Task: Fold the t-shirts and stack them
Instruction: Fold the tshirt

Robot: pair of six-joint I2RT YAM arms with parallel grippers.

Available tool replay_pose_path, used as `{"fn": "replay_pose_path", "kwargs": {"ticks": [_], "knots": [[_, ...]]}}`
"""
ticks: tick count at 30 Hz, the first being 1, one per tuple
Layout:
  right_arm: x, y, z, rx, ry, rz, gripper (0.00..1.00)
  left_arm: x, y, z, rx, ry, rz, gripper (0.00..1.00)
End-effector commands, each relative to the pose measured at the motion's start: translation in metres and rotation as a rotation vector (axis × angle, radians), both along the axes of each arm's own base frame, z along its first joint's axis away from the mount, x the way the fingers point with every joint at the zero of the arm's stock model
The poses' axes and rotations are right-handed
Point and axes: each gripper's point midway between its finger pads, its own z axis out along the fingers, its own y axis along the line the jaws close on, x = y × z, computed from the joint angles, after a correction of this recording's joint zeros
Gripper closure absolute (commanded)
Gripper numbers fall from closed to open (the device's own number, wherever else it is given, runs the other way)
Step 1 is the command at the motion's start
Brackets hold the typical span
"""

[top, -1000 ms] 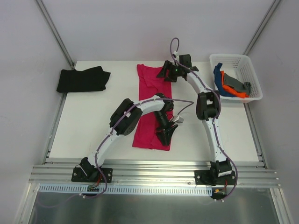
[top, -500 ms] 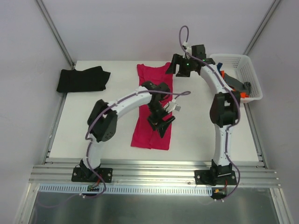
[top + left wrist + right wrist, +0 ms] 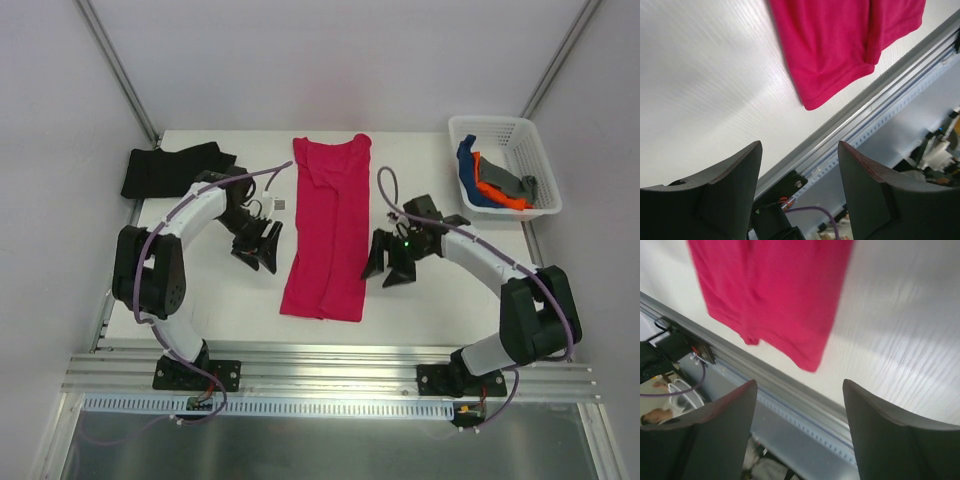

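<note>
Crimson-pink cloth sits nearest me: the crimson-pink shirt (image 3: 328, 230) lies on the table (image 3: 200, 300) as a long narrow strip, hem toward me and collar end at the far edge, its sides turned in. The left fingers (image 3: 268, 245) now stand just beside its left edge and the right fingers (image 3: 400, 270) just beside its right edge, both at about mid-length and neither touching cloth. Half a second ago the left ones were over the middle of the shirt and the right ones up at the collar, so both have drawn off to the sides. Each wrist view shows its pair spread wide with nothing between them, only bare table and a hem corner beyond. I read that as the lengthwise fold finished and let go; the crosswise fold is probably next, then the stack. Farther back, the black shirt (image 3: 175, 170) lies roughly folded at the far left corner, well apart. At the far right the white basket (image 3: 490, 119) holds a blue shirt (image 3: 468, 170), an orange shirt (image 3: 495, 188) and a grey shirt (image 3: 515, 182) heaped together. The right wrist picture is smeared by motion, and both wrist pictures cut the pink strip off partway. Whether its turned-in sides lie even underneath, I cannot tell.
</note>
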Motion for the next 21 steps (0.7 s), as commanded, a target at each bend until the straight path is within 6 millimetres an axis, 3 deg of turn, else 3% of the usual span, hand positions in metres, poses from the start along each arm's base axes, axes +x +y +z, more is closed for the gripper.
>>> {"fn": "replay_pose_path", "kwargs": {"ticks": [1,5,7,13,18,21], "knots": [[-0.023,0.006,0.005,0.034,0.076,-0.077,0.29,-0.014,-0.016,-0.003,-0.124,0.099,0.028,0.38],[-0.016,0.006,-0.006,0.061,0.169,-0.176,0.26,-0.015,-0.017,-0.023,-0.190,0.209,0.073,0.38],[-0.012,0.009,-0.011,0.071,0.213,-0.229,0.23,-0.015,-0.024,-0.021,-0.261,0.260,0.101,0.39],[-0.009,0.024,-0.035,0.135,0.324,-0.286,0.27,-0.015,-0.029,-0.042,-0.324,0.346,0.160,0.41],[-0.022,0.023,-0.069,0.138,0.407,-0.317,0.28,-0.007,-0.032,-0.055,-0.317,0.384,0.179,0.39],[-0.023,0.024,-0.076,0.134,0.374,-0.283,0.28,-0.010,-0.030,-0.063,-0.292,0.396,0.193,0.38]]}}
